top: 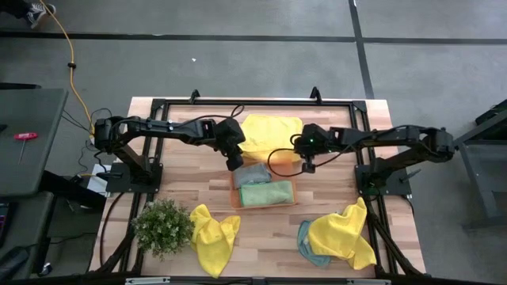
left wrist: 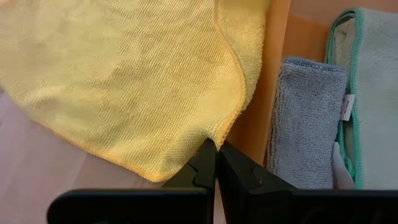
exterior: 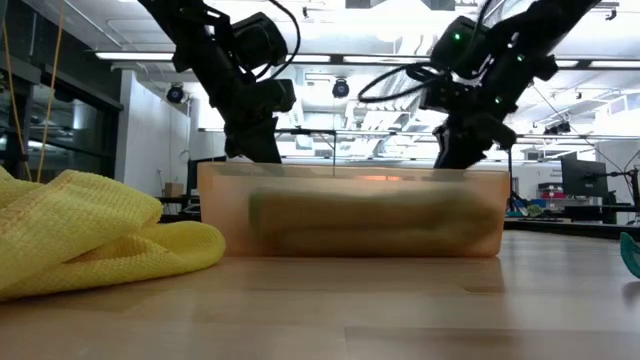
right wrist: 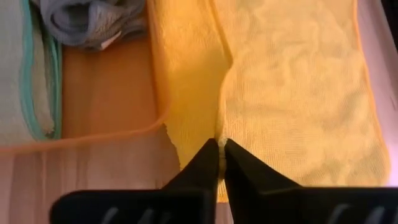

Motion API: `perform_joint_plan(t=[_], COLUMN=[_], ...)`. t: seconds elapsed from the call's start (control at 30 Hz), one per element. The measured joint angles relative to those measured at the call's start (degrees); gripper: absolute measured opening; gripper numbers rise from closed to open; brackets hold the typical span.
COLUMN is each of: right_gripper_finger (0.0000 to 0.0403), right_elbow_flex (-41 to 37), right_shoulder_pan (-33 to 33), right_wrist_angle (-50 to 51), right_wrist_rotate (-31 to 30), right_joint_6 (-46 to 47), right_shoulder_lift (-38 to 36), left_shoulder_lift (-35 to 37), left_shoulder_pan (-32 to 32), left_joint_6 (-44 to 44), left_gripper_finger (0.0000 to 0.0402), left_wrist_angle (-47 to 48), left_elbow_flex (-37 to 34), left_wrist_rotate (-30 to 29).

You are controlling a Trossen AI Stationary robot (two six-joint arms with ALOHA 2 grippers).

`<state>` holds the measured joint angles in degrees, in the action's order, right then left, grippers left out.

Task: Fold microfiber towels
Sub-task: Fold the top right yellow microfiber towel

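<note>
Yellow towel's near side is held up near the tabletop's far edge, overlapping the orange tray (top: 295,190) | left gripper (left wrist: 217,157) pinching its corner | right gripper (right wrist: 221,151) pinching its edge | judged light, limp, fuzzy: grip corners.

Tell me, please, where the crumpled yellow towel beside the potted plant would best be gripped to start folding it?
Grip the crumpled yellow towel at the loose corner sticking up nearest the potted plant, coming straight down from above. It lies bunched on the table, so its raised corner offers a free edge; the flatter middle gives the fingers little to pinch.
</note>
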<state>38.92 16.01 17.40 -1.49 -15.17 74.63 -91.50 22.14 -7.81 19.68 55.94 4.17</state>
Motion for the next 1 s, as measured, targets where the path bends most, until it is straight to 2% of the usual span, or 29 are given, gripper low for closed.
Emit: perform_joint_plan(t=[0.23, 0.4, 0.63, 0.8, 1.0], right_gripper_finger=[0.0002, 0.0001, 0.0001, 0.0000, 0.0000], right_elbow_flex=[4.79, 6.19, 8.46, 9.00, 9.00], right_shoulder_pan=[2.30, 4.68, 6.04, 7.91, 10.20], right_wrist_angle=[8.84, 12.99, 13.21, 13.24, 13.30], right_wrist_rotate=[-1.58, -1.36, 3.44, 0.69, -0.57], right_joint_6=[6.51, 13.75, 21.04, 26.60, 28.95], right_shoulder_lift=[-0.02, -0.06, -0.13, -0.13, -0.07], left_shoulder_lift=[0.12, 0.13, 0.13, 0.05, -3.34], left_shoulder_pan=[4.13, 8.03, 11.58, 12.91, 13.60], left_joint_6=[1.48, 6.18, 15.98, 23.51, 29.66], left_gripper_finger=[0.0000, 0.0000, 0.0000, 0.0000, 0.0000], left_wrist_angle=[0.36, 0.34, 2.80, 0.69, -1.18], left_elbow_flex=[1.86, 2.82, 2.82, 2.82, 2.82], left_wrist_rotate=[-0.32, -0.35, 0.98, 0.51, 0.02])
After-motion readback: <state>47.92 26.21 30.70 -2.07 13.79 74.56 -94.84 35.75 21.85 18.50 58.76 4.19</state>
